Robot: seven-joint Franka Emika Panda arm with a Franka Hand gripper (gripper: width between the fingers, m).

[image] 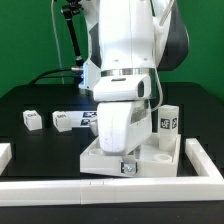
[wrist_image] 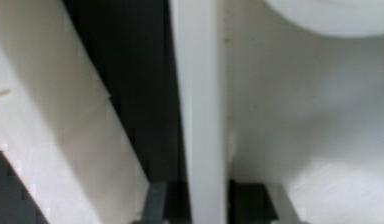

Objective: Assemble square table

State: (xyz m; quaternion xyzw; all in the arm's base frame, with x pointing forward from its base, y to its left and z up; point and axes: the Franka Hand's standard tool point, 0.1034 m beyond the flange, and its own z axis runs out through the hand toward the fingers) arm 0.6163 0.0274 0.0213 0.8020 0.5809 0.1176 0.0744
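Observation:
The square table's top lies flat, just short of the corner of the white border rails. One tagged leg stands upright at its far corner on the exterior view's right. Two loose legs lie on the black table at the exterior view's left. My gripper reaches down at a slight tilt onto the top's near edge. In the wrist view the dark fingers of the gripper sit on either side of the top's thin raised rim and are shut on it. A round white shape shows beyond the rim.
A long white rail runs along the front, and another stands at the exterior view's right. A short white piece lies at the left edge. The marker board lies behind the arm. A green wall stands at the back.

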